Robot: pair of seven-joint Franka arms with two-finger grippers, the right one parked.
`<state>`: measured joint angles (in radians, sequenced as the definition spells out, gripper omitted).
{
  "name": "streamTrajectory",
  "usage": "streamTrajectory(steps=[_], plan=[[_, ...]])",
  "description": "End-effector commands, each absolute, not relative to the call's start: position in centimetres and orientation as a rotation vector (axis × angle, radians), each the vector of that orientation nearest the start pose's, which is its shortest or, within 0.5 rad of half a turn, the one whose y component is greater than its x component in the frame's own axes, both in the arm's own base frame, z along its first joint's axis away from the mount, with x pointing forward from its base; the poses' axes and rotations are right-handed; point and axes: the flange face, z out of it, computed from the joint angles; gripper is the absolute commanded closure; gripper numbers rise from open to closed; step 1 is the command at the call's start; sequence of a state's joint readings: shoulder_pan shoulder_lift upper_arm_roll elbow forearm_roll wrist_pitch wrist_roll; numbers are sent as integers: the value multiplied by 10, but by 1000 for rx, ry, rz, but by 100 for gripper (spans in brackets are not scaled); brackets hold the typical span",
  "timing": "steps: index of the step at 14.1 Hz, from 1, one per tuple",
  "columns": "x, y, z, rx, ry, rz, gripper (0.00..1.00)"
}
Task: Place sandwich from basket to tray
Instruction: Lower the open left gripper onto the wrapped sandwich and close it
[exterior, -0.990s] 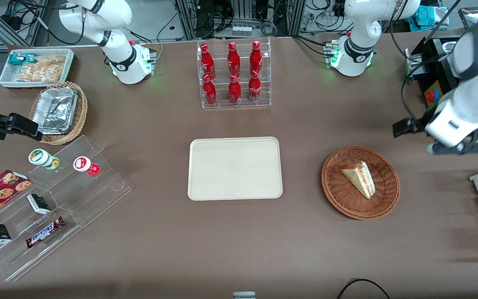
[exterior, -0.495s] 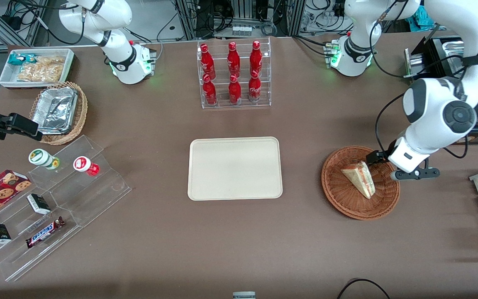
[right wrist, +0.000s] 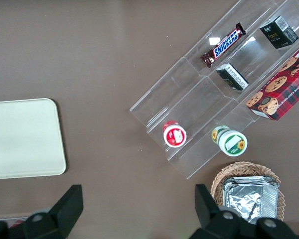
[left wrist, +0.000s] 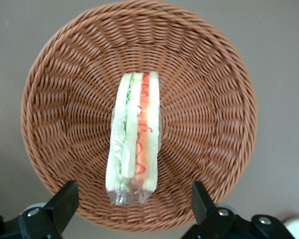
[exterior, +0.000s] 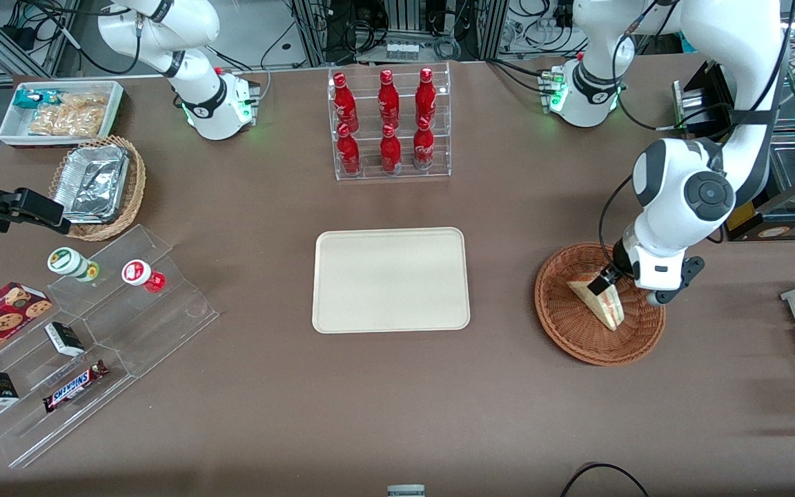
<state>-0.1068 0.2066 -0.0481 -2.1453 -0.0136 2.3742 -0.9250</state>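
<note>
Over the basket (exterior: 599, 304) the gripper (exterior: 609, 281) is hanging, with its jaws spread wide and gripping nothing; from the wrist camera its two black fingers (left wrist: 65, 204) are standing apart on either side of one end of the sandwich (left wrist: 134, 137), clear of the wrapper. That sandwich (exterior: 599, 298) is lying inside the basket (left wrist: 139, 117), on the woven floor near its middle, resting on its crust side so that the green and red filling layers are showing along its upturned edge. From the front, the gripper's dark fingertip is covering the end of the sandwich lying farther from the front camera, while the pointed end is reaching toward the basket's nearer rim. Taking the basket as the mark, the tray (exterior: 390, 279) is lying flat on the brown table (exterior: 397, 400) well apart from it, toward the parked arm's end, with its surface bare. A clear rack of red bottles (exterior: 388, 124) is standing farther from the front camera than the basket, also toward the parked arm's end.
</note>
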Motion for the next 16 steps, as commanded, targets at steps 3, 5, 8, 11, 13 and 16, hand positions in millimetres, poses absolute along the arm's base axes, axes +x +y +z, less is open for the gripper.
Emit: streamTrajectory(steps=[3, 5, 8, 11, 13, 16], plan=[[566, -92, 282, -2851, -1384, 9, 0], [568, -92, 265, -2836, -1386, 43, 0], [569, -91, 252, -2822, -1387, 71, 65], [570, -92, 260, -2834, -1360, 63, 92], [576, -95, 283, -2834, -1344, 71, 94], [587, -127, 321, -2921, -1041, 160, 94]])
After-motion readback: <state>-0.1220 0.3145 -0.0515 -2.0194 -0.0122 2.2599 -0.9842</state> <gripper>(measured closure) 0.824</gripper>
